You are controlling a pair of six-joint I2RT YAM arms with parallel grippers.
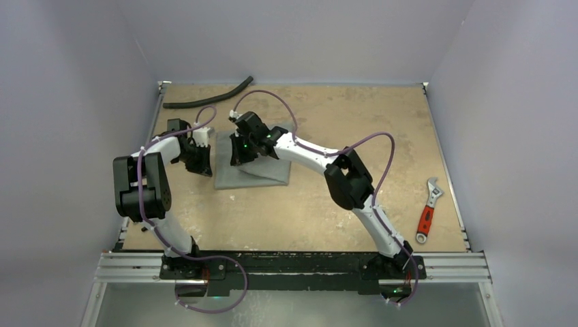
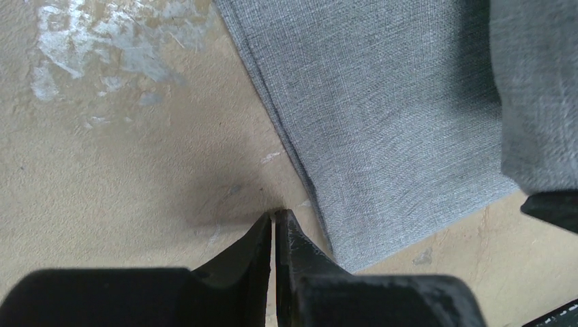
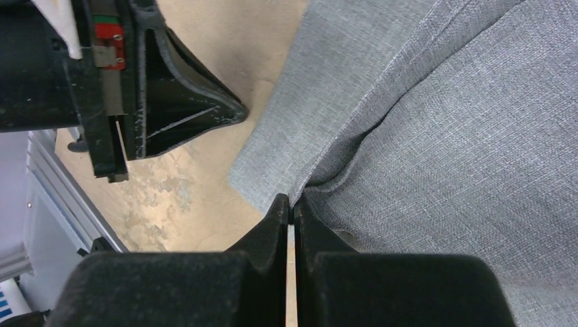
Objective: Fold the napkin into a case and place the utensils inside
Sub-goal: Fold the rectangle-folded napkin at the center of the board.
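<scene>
The grey napkin (image 1: 255, 172) lies folded flat in the middle of the table, left of centre. My right gripper (image 1: 238, 155) is over its left part, shut on a raised fold of the cloth (image 3: 291, 204); the pinched layer hangs up at the right of the left wrist view (image 2: 535, 88). My left gripper (image 1: 203, 162) stands just off the napkin's left edge (image 2: 300, 170), its tips (image 2: 274, 215) down at the bare table, shut with nothing between them. In the right wrist view the left gripper's fingers (image 3: 198, 112) show beside the cloth. The utensils are out of view.
A long black curved hose (image 1: 208, 99) lies at the back left of the table. A red-handled wrench (image 1: 427, 211) lies near the right edge. Grey walls enclose the table on three sides.
</scene>
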